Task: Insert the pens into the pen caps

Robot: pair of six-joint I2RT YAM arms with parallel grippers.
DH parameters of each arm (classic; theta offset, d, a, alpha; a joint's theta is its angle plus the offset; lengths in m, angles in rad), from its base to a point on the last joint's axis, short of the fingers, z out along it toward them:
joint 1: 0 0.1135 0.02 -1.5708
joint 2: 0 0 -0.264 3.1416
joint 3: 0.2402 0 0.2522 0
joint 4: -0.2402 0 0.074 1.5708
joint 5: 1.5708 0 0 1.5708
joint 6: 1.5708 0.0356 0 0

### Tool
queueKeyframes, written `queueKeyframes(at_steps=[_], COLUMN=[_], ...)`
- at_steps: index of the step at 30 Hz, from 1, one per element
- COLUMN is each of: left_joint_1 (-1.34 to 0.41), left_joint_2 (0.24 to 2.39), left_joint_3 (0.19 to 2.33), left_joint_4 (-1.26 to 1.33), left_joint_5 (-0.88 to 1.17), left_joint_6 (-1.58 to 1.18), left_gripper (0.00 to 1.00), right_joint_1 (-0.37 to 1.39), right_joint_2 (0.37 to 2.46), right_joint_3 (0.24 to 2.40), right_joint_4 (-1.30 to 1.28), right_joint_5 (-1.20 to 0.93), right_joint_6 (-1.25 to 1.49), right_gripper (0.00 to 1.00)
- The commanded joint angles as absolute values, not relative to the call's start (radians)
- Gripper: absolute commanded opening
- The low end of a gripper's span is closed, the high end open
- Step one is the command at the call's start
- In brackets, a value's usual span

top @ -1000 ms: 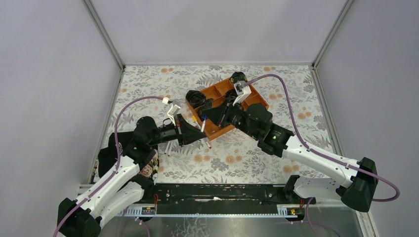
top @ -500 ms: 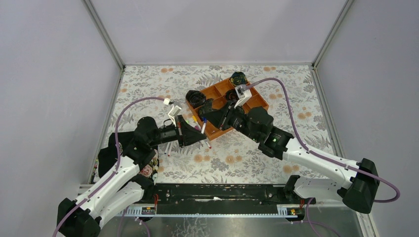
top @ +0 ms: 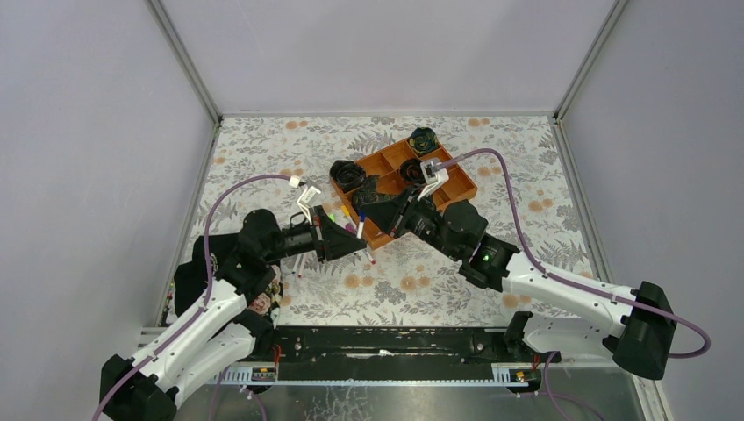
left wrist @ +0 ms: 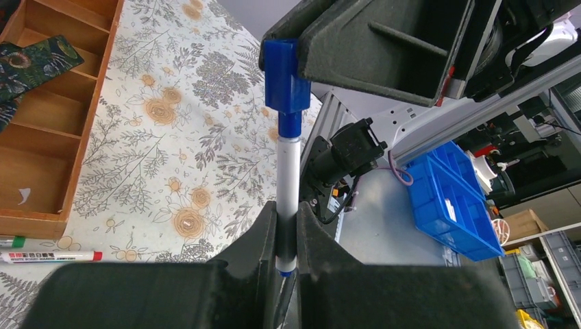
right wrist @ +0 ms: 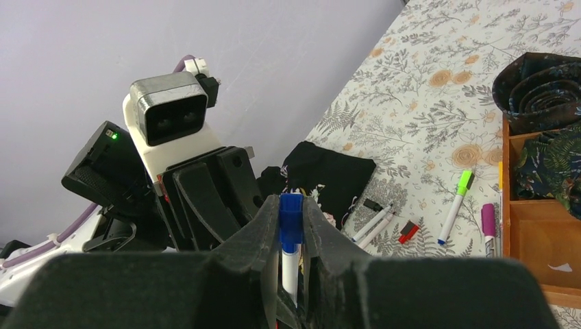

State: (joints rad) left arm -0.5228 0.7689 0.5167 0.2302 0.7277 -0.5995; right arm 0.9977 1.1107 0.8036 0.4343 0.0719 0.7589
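Note:
My left gripper (left wrist: 288, 212) is shut on a white pen (left wrist: 288, 171) with a blue end and holds it upright above the table. My right gripper (right wrist: 291, 205) is shut on a blue pen cap (right wrist: 290, 219). In the left wrist view the cap (left wrist: 284, 75) sits over the pen's blue tip. The white barrel (right wrist: 290, 271) shows below the cap between the right fingers. In the top view the two grippers meet tip to tip, left (top: 356, 244) and right (top: 368, 210), beside the tray's near corner.
A wooden divided tray (top: 447, 180) holds dark rolled fabric (right wrist: 541, 82). On the floral cloth lie a green-capped pen (right wrist: 457, 195), a magenta-capped pen (right wrist: 488, 223), two pens (right wrist: 373, 221), a red cap (right wrist: 409, 230) and a red pen (left wrist: 51, 256).
My right gripper has moved toward the front and slightly down, bringing the blue cap onto the pen's tip. The left gripper has barely moved.

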Motion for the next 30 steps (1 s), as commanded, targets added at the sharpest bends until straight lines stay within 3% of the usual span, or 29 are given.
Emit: queueKeyframes(at_steps=[1, 30], left_joint_1=[-0.517, -0.402], left_joint_2=[0.750, 0.766], left_joint_3=[0.556, 0.647], left_joint_4=[0.346, 0.318], left_joint_5=[0.622, 0.674], left_joint_6=[-0.656, -0.596], left_gripper=[0.00, 0.00], right_joint_1=[1.071, 1.155], right_joint_2=[1.103, 1.219], right_joint_3=[0.761, 0.679], right_joint_4=[0.392, 0.224], right_joint_5=[-0.035, -0.396], right_joint_6=[0.763, 0.870], right_gripper=[0.00, 0.00])
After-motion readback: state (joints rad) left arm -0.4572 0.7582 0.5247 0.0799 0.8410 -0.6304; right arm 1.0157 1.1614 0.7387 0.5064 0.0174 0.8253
